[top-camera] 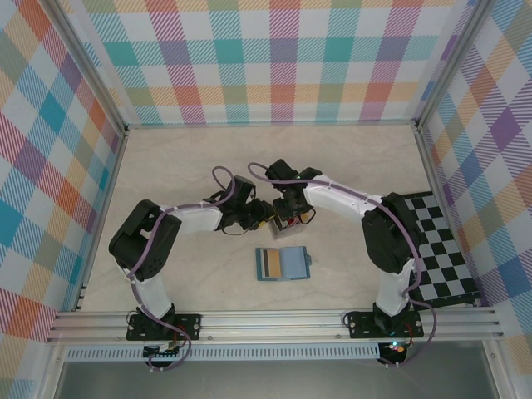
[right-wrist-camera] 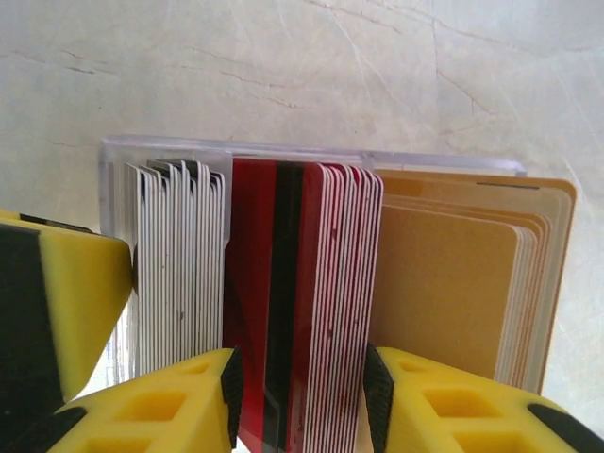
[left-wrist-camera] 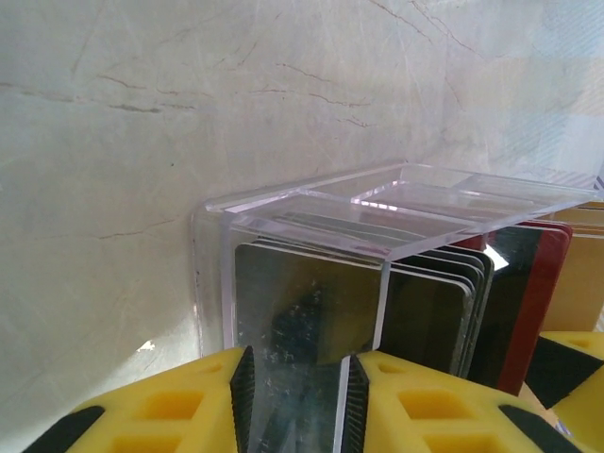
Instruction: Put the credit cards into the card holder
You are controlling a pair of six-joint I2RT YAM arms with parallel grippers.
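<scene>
The credit cards stand in a clear rack point(right-wrist-camera: 311, 151) in three upright stacks: silver-grey point(right-wrist-camera: 175, 264), red point(right-wrist-camera: 260, 283) and gold point(right-wrist-camera: 444, 293). My right gripper point(right-wrist-camera: 300, 377) straddles the red stack, both pads beside it but not yet gripping. My left gripper point(left-wrist-camera: 298, 377) is at the rack's point(left-wrist-camera: 396, 203) silver end. A clear wall sits between its narrow jaws, with a silver card point(left-wrist-camera: 302, 302) behind; contact is unclear. In the top view both grippers point(top-camera: 256, 218) point(top-camera: 289, 214) meet at the rack. The teal card holder point(top-camera: 293, 263) lies open just in front, apart from them.
A black-and-white chequered board point(top-camera: 440, 249) lies at the table's right side. One yellow finger of the left gripper point(right-wrist-camera: 66, 302) sits against the rack's left end in the right wrist view. Plaid walls enclose the table on three sides.
</scene>
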